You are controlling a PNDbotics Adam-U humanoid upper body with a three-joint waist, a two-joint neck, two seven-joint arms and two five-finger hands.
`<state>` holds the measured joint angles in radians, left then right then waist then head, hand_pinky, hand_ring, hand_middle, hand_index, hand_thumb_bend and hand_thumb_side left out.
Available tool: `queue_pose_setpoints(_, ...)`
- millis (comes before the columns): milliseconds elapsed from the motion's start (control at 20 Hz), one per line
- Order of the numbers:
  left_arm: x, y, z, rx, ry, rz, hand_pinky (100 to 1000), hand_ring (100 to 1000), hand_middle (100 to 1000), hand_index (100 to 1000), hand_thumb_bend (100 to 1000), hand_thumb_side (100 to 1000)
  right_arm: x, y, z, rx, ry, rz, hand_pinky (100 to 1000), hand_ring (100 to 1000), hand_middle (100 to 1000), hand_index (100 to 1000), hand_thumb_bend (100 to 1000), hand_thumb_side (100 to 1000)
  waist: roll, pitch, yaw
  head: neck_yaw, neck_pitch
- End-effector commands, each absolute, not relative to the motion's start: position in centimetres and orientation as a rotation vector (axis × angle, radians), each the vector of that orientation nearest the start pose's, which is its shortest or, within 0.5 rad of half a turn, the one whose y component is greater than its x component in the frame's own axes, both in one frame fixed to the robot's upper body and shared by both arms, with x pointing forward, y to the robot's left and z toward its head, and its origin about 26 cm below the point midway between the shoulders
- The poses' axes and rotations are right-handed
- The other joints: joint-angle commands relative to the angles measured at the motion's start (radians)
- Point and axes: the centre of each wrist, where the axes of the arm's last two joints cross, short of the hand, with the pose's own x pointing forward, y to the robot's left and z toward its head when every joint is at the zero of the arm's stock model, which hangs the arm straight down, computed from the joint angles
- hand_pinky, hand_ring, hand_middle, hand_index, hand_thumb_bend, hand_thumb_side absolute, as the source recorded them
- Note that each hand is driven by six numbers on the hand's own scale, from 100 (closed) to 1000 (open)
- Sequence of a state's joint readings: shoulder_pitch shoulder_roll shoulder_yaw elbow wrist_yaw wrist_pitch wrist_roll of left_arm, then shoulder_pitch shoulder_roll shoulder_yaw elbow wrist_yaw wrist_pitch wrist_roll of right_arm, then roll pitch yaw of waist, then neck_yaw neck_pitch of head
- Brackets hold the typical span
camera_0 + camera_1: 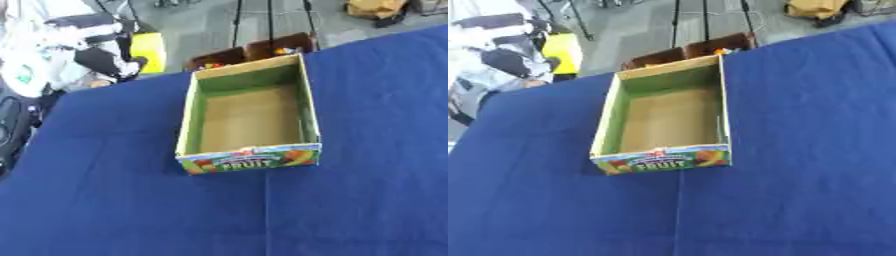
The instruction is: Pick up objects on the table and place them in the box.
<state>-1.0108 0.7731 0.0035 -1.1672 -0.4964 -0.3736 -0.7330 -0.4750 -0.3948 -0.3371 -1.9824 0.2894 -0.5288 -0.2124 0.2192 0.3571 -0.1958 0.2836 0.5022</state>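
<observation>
An open cardboard box (309, 107) with green inner walls and a colourful front panel reading FRUIT stands in the middle of the blue table (114, 200). Its brown floor is bare; nothing lies inside. No loose objects show on the cloth. My left hand appears in both views.
Beyond the table's far edge stand brown crates (254, 50) holding small coloured items. My left hand, holding a yellow object, is at the far left (52, 50). Blue cloth stretches all around the box.
</observation>
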Motion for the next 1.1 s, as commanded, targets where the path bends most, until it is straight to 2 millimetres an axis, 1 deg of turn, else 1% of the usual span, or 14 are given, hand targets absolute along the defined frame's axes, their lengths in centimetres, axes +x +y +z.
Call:
queue_pose_setpoints(50, 41.7, 36.1, 37.6, 0.832, -1.648, -1.749, 699, 605, 507, 491, 100, 490, 29.4, -33.2, 28.7, 0.900, 2.998, -0.254, 671, 791, 553, 761, 219, 656, -0.005, -0.043, -0.003, 0.002, 0.010)
queue_pose_setpoints(300, 42.9, 33.3, 36.8, 0.787, -1.690, -1.776, 695, 604, 507, 489, 100, 488, 29.5, -33.0, 28.8, 0.887, 2.997, -0.247, 672, 792, 553, 761, 215, 655, -0.001, -0.040, -0.015, 0.004, 0.009)
queue_pose_setpoints(650, 44.1, 30.1, 35.2, 0.776, -1.753, -1.777, 697, 615, 515, 499, 100, 499, 29.5, -32.9, 28.8, 0.874, 3.000, -0.236, 672, 795, 552, 762, 208, 652, 0.004, -0.033, -0.029, 0.008, 0.004)
queue_pose_setpoints(900, 45.3, 28.0, 33.2, 0.738, -1.744, -1.787, 692, 612, 512, 497, 100, 499, 29.6, -32.8, 28.9, 0.860, 3.000, -0.227, 673, 796, 551, 761, 208, 652, 0.004, -0.025, -0.039, 0.012, -0.006)
queue_pose_setpoints(1100, 46.1, 27.3, 31.5, 0.738, -1.703, -1.792, 693, 622, 518, 496, 100, 497, 29.6, -32.7, 29.1, 0.850, 2.996, -0.222, 673, 796, 550, 761, 209, 652, 0.006, -0.017, -0.048, 0.016, -0.016)
